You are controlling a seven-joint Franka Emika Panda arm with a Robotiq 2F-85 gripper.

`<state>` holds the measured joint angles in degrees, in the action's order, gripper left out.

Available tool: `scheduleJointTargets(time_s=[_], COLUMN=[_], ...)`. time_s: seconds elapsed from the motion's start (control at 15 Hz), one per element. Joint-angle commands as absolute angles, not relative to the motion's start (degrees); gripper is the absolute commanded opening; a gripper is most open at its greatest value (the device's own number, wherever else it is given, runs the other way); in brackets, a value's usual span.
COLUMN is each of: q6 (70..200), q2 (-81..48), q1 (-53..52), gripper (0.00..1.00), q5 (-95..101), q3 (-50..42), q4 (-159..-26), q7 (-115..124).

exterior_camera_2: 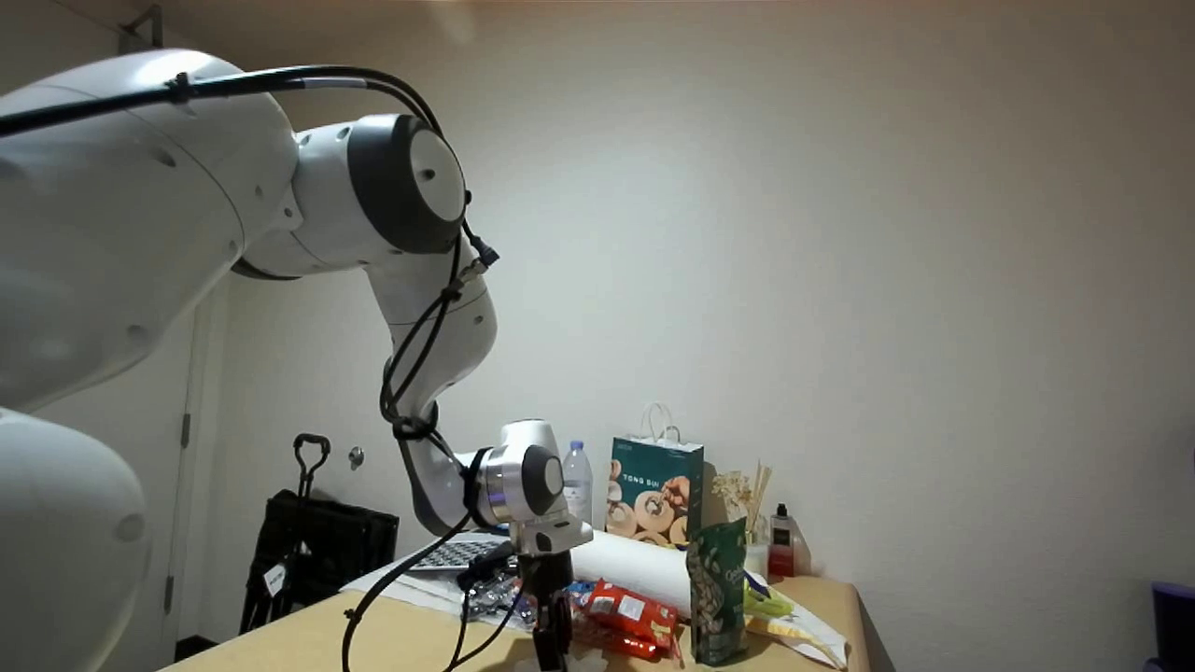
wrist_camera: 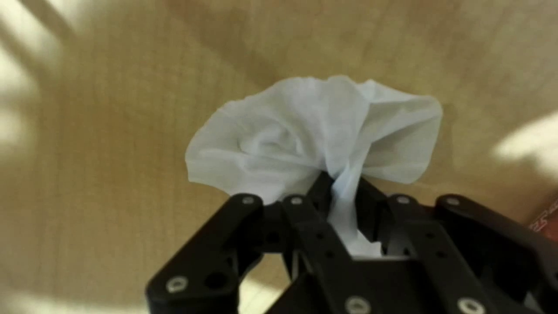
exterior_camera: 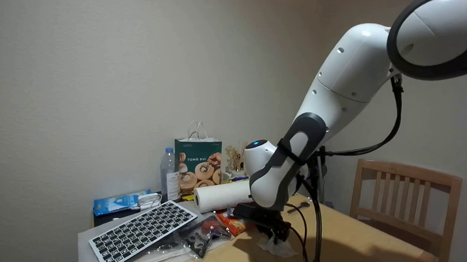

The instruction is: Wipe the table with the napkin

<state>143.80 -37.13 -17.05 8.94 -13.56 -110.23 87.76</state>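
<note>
White crumpled thin-paper napkin is pinched in a narrow bunched fold by the black two-finger gripper; rest fans out over the light tan wooden tabletop, in from the edge facing the plain pale wall.

Risks (est.): small bite, so heavy drag may tear napkin or pull it free; gripper pressed too low could scrape tabletop. Stroke twd. wall-side edge might catch the glossy red snack packet nearby.

Surf.: flat, fine grain, part shaded. White cylindrical paper-towel roll lies near wall-side edge, green printed pouch twd. a corner. Rm.: slatted light-wood chair at adjoining edge.
</note>
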Motion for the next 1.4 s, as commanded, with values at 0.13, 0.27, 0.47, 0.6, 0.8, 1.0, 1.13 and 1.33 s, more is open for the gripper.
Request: scheduleJointTargets(time_s=[0.13,0.27,0.47,0.6,0.8,1.0,1.13,1.33], q6=[143.5,142.8,139.2,135.5,128.9,121.8,116.4,120.7], q2=[-37.7,-40.0,-43.1,-44.9,-48.1,-50.5,-50.9,-46.7], q1=[-15.8,-15.4,-16.9,-18.3,-19.8,-19.1,-17.8,-14.4], gripper=[0.03,0.03,0.03,0.03,0.03,0.03,0.03,0.03], q5=[9.1,8.2,8.1,8.0,7.6,6.7,5.6,1.5], q3=[-12.1,-9.6,-5.2,-2.4,0.8,1.9,0.9,-1.6], q4=[-109.8,-107.9,-103.4,-99.6,-93.5,-88.3,-86.5,-92.5], q7=[88.1,86.0,82.7,81.3,78.4,72.7,71.3,75.8])
